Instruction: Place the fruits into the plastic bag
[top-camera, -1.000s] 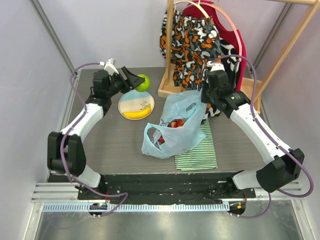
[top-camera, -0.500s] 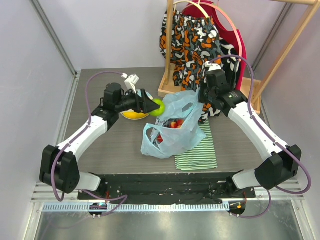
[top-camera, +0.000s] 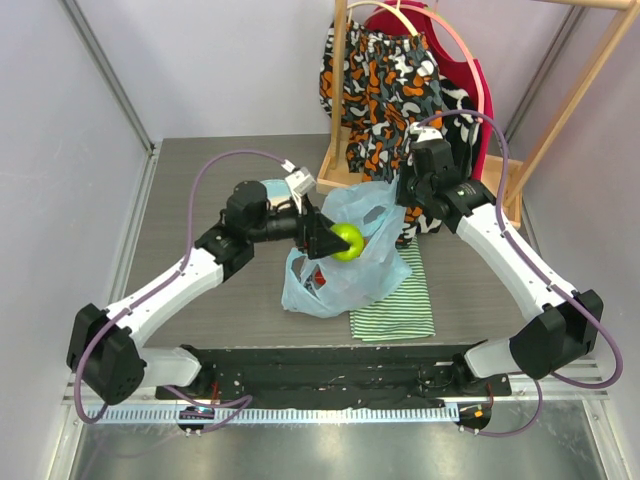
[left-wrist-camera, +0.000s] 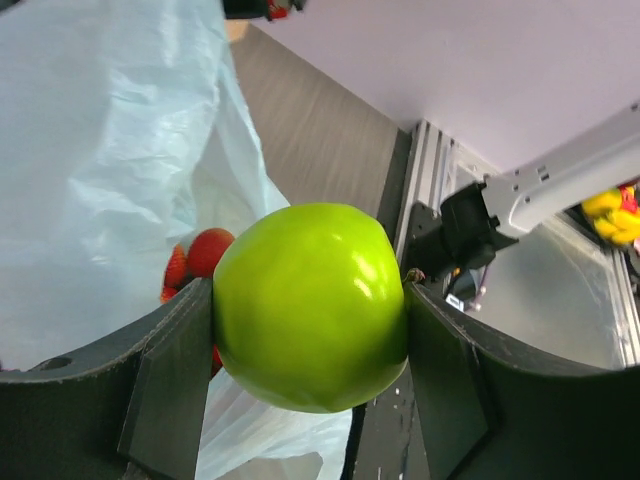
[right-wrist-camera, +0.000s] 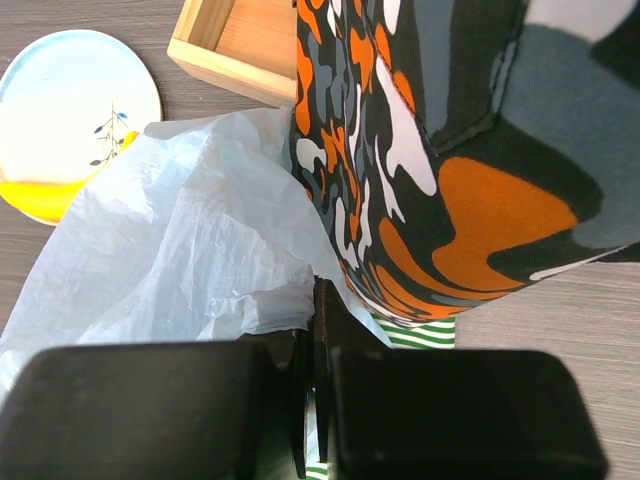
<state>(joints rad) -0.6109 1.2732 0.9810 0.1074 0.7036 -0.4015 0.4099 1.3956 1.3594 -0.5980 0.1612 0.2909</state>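
no legible text, no labels, no numbers (plate (right-wrist-camera: 50, 110) carries only a leaf sketch (right-wrist-camera: 108, 135))

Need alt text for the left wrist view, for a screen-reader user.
A green apple is clamped between the left gripper's two dark fingers, filling the centre of the frame. Behind it hangs the light-blue plastic bag, with red strawberries showing at the apple's left.

light: bright, even, soft shadows | glare: white highlight on green apple (left-wrist-camera: 310, 305) | focus: wrist-view foregrounds slightly soft
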